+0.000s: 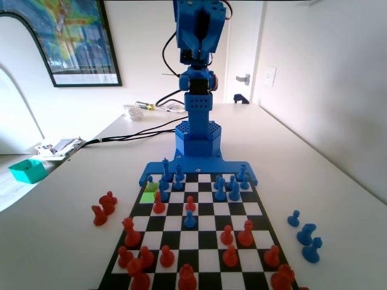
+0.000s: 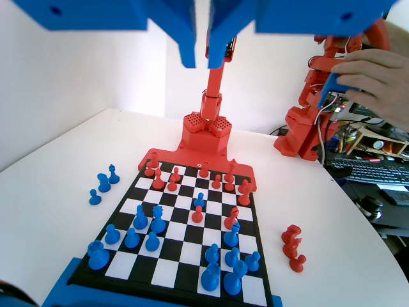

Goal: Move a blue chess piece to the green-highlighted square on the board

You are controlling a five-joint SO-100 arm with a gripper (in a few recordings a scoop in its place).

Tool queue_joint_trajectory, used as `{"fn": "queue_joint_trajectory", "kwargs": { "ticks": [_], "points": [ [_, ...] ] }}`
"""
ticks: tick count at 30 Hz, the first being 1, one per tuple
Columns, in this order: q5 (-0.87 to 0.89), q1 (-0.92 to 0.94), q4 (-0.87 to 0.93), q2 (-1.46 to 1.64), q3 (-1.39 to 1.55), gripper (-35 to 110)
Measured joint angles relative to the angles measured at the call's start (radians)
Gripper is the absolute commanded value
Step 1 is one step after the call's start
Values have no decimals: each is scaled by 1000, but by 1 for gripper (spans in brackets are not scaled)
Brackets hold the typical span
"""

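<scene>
The gripper (image 2: pixel 202 61) is hanging high above the board (image 1: pixel 257 208), jaws slightly apart and empty, giving a clear overview, while the pawn (image 1: pixel 150 179) is standing on the olive square just behind the green square (image 1: pixel 148 196).
</scene>
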Motion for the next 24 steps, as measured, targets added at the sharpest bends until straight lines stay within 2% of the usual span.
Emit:
{"fn": "queue_joint_trajectory", "kwargs": {
  "ticks": [1,5,12,19,24],
  "points": [
    [0,-2,0,0,0,1],
    [0,-14,0,0,0,1],
    [-124,-61,9,-166,-58,1],
    [-405,-66,198,-453,-285,1],
    [-637,29,236,-618,-344,1]
  ]
}}
